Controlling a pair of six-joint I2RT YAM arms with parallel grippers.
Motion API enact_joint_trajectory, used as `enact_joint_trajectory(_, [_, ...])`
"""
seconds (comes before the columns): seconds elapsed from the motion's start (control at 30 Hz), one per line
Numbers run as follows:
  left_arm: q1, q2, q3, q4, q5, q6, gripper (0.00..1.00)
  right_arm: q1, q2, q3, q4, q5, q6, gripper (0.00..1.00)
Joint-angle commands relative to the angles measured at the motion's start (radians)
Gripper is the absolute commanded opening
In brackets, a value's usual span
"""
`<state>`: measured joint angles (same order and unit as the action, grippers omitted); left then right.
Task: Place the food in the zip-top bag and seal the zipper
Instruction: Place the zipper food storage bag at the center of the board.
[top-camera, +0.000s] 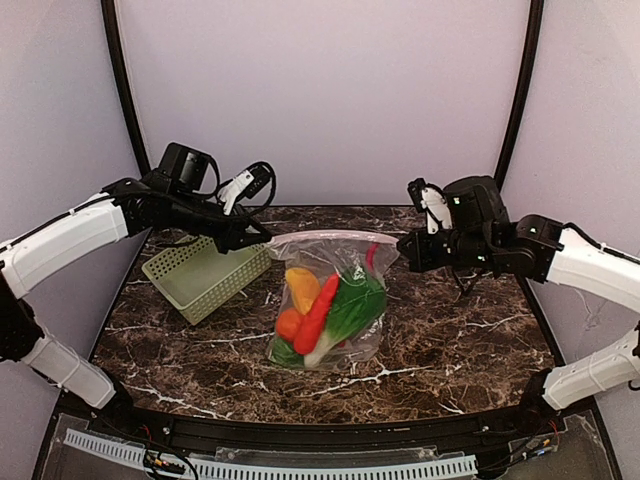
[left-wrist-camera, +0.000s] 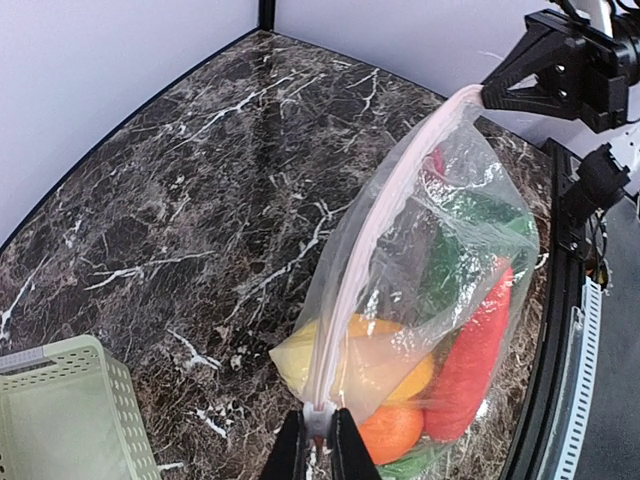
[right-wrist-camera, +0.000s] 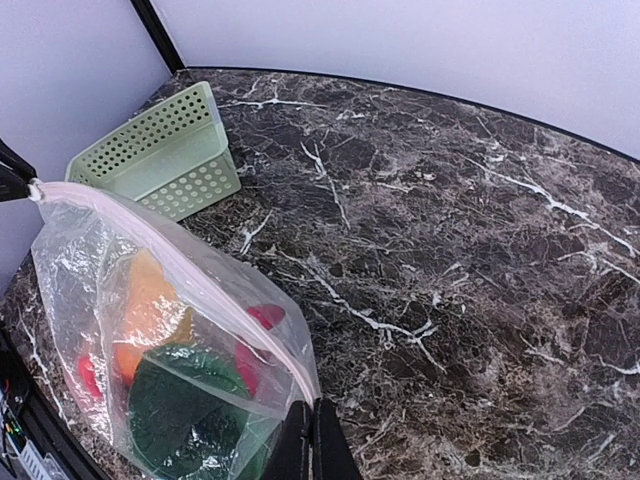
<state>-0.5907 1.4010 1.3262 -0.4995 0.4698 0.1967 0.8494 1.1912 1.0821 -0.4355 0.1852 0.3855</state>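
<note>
Top view: left pincer (top-camera: 266, 241) and right pincer (top-camera: 401, 246) each pinch an end of the zipper (top-camera: 320, 236), pulled taut at 12 o'clock above the zip-top bag (top-camera: 350, 345). The food (top-camera: 318, 308) is inside, mid-surface. Basket (top-camera: 205, 273) at 9 o'clock, bare surface (top-camera: 460, 330) toward 3.

Left wrist: clamped on the strip's end.

Right wrist: clamped on the opposite end.

The left arm (top-camera: 70, 235) reached in from its side, and the left gripper (top-camera: 263, 240) was squeezed tight on one end of the zipper (top-camera: 330, 236). The right arm (top-camera: 590, 265) reached in from the other side, and the right gripper (top-camera: 402, 246) was pinched tight on the other end. Both grippers were up in the air, pointing at each other, with the zipper stretched between them.
</note>
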Motion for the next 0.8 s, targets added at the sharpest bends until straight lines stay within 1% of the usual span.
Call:
enact_joint_trajectory(0.0, [0.006, 0.061, 0.030, 0.085, -0.106, -0.096, 0.01, -0.044, 0.049, 0.022, 0.016, 0.006, 0.047, 0.00])
enact_joint_trajectory(0.13, [0.008, 0.122, 0.057, 0.113, -0.182, -0.160, 0.01, -0.103, 0.087, 0.000, 0.067, -0.053, 0.067, 0.00])
enact_joint_trajectory(0.2, [0.008, 0.141, 0.053, 0.139, -0.189, -0.186, 0.08, -0.137, 0.111, -0.007, 0.091, -0.092, 0.070, 0.00])
enact_joint_trajectory(0.23, [0.007, 0.145, 0.049, 0.162, -0.187, -0.226, 0.17, -0.152, 0.124, -0.009, 0.099, -0.106, 0.073, 0.00])
enact_joint_trajectory(0.27, [0.008, 0.148, 0.039, 0.174, -0.177, -0.240, 0.23, -0.166, 0.136, -0.008, 0.104, -0.119, 0.076, 0.00])
enact_joint_trajectory(0.3, [0.008, 0.147, 0.033, 0.203, -0.166, -0.265, 0.35, -0.177, 0.150, -0.007, 0.105, -0.130, 0.081, 0.00])
enact_joint_trajectory(0.33, [0.007, 0.141, 0.016, 0.231, -0.164, -0.275, 0.39, -0.188, 0.162, -0.007, 0.108, -0.143, 0.083, 0.00])
enact_joint_trajectory(0.37, [0.007, 0.136, 0.009, 0.243, -0.169, -0.297, 0.49, -0.197, 0.172, -0.008, 0.112, -0.154, 0.082, 0.01])
enact_joint_trajectory(0.4, [0.008, 0.124, -0.008, 0.262, -0.175, -0.307, 0.53, -0.204, 0.181, -0.010, 0.118, -0.163, 0.083, 0.03])
enact_joint_trajectory(0.43, [0.008, 0.118, -0.017, 0.269, -0.189, -0.321, 0.59, -0.212, 0.192, -0.013, 0.123, -0.171, 0.083, 0.06])
enact_joint_trajectory(0.53, [0.009, 0.090, -0.057, 0.287, -0.216, -0.333, 0.69, -0.233, 0.205, -0.024, 0.139, -0.181, 0.080, 0.17])
enact_joint_trajectory(0.63, [0.008, 0.063, -0.098, 0.286, -0.262, -0.343, 0.73, -0.250, 0.211, -0.032, 0.145, -0.206, 0.074, 0.29])
enact_joint_trajectory(0.73, [0.013, 0.038, -0.128, 0.286, -0.291, -0.353, 0.77, -0.267, 0.208, -0.044, 0.146, -0.207, 0.066, 0.46])
enact_joint_trajectory(0.77, [0.016, 0.023, -0.143, 0.287, -0.300, -0.356, 0.78, -0.271, 0.206, -0.049, 0.146, -0.207, 0.062, 0.53])
